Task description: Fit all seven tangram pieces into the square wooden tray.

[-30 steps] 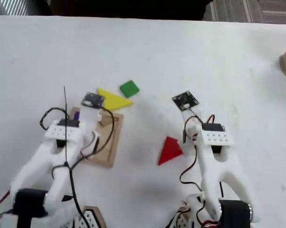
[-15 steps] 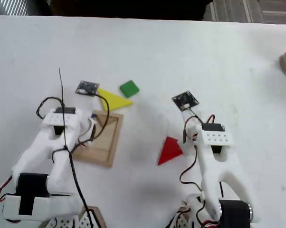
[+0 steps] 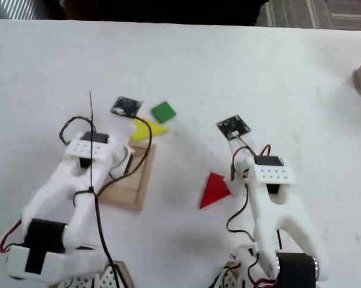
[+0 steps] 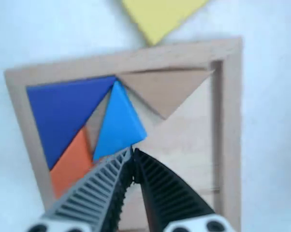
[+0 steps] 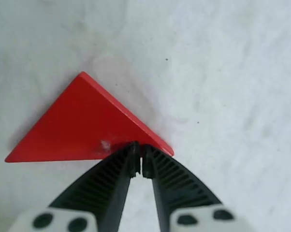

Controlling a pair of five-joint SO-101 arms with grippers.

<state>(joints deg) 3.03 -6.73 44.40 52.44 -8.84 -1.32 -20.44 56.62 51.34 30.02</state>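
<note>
OK: left pincer point(image 4: 133, 157) clenched, tips over the tray point(image 4: 230, 121) at the light blue triangle point(image 4: 117, 123). Tray also holds the dark blue triangle point(image 4: 63, 108), orange parallelogram point(image 4: 70, 164) and wooden triangle point(image 4: 162, 92). Yellow piece point(image 4: 160, 17) and green square point(image 3: 164, 111) sit just outside on the counter point(image 3: 258, 72). Right pincer point(image 5: 138, 162) clenched at the edge of the red triangle point(image 5: 82, 125).

The white table point(image 3: 258, 66) carries a square wooden tray point(image 3: 135, 195), lying flat directly beneath the left claw point(image 4: 132, 166). Just beyond the tray's far rim, ahead of that claw, lies a yellow piece point(image 3: 147, 129). A green square point(image 3: 164, 111) sits near it, farther out. A red triangle point(image 5: 82, 123) lies flat before the right claw point(image 5: 139, 162), its long edge at the claw's tips.
</note>
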